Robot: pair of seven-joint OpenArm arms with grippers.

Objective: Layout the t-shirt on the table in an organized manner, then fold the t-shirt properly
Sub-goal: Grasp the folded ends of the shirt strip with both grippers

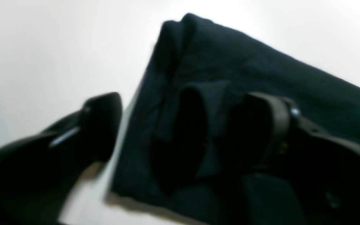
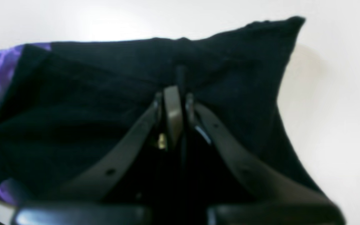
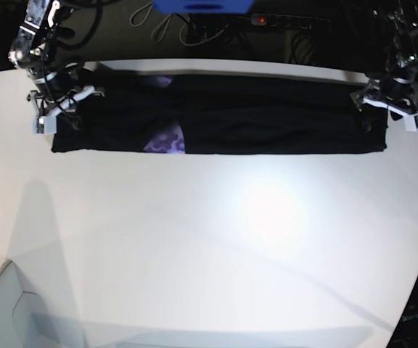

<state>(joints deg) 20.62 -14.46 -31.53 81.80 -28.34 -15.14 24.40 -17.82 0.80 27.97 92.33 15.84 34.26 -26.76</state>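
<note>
White table [image 3: 209, 239] lies bare before the t-shirt [image 3: 267, 123] along its far edge.

Your left gripper [image 1: 180, 125] has its jaws spread wide; your right gripper [image 2: 177, 103] is clamped tight, fingers pressed together.

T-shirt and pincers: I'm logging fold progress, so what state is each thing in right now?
t-shirt: folded into a long flat band along the table's far edge, purple print partly showing.
left pincer: open, jaws spread over the shirt's end, fabric between them.
right pincer: shut on the shirt's other end.
table: shirt lying on it.
</note>
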